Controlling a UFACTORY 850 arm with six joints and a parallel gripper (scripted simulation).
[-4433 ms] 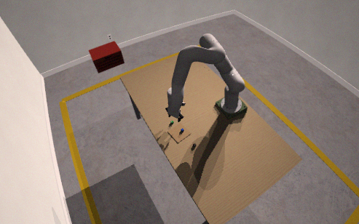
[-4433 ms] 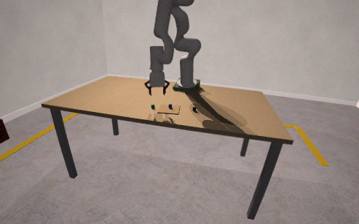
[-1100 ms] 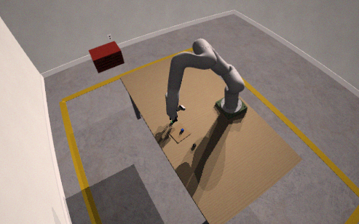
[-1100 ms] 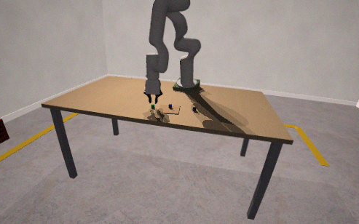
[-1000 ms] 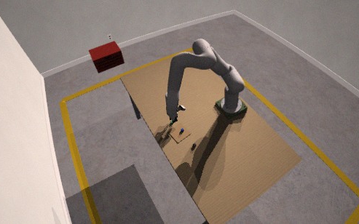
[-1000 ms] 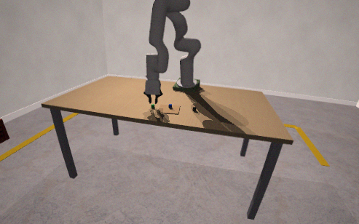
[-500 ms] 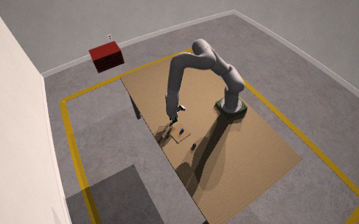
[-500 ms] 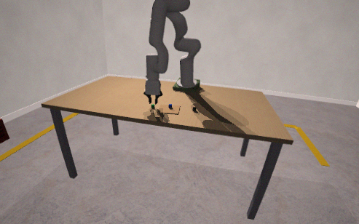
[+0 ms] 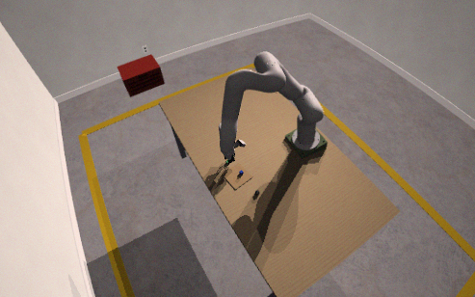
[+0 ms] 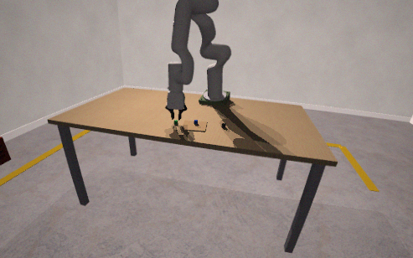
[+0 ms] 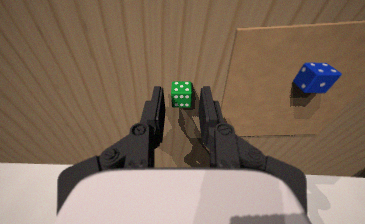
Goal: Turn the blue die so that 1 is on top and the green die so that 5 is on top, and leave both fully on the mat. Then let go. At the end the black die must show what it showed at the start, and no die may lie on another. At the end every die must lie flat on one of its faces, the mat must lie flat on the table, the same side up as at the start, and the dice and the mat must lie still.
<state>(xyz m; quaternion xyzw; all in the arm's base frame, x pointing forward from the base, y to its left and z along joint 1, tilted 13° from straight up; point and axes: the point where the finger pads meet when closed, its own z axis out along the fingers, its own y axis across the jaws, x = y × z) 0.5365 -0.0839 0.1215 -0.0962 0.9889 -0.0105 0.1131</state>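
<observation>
The green die (image 11: 182, 94) (image 10: 175, 122) (image 9: 227, 160) lies flat on the bare table, just off the left edge of the mat (image 11: 263, 100) (image 10: 202, 127) (image 9: 238, 183). Its upper face shows several white pips. My gripper (image 11: 182, 98) (image 10: 175, 111) hangs straight above the green die with its fingers partly open and nothing gripped between them. The fingertips straddle the die from above. The blue die (image 11: 316, 77) (image 10: 196, 122) (image 9: 241, 172) rests on the mat. The black die (image 10: 224, 125) (image 9: 256, 194) lies on the table to the right of the mat.
The wooden table (image 10: 103, 113) (image 9: 321, 212) carries the arm's base (image 10: 214, 99) (image 9: 304, 143) behind the mat. A red box (image 9: 141, 74) stands on the floor far off. The table's front edge runs close to the mat.
</observation>
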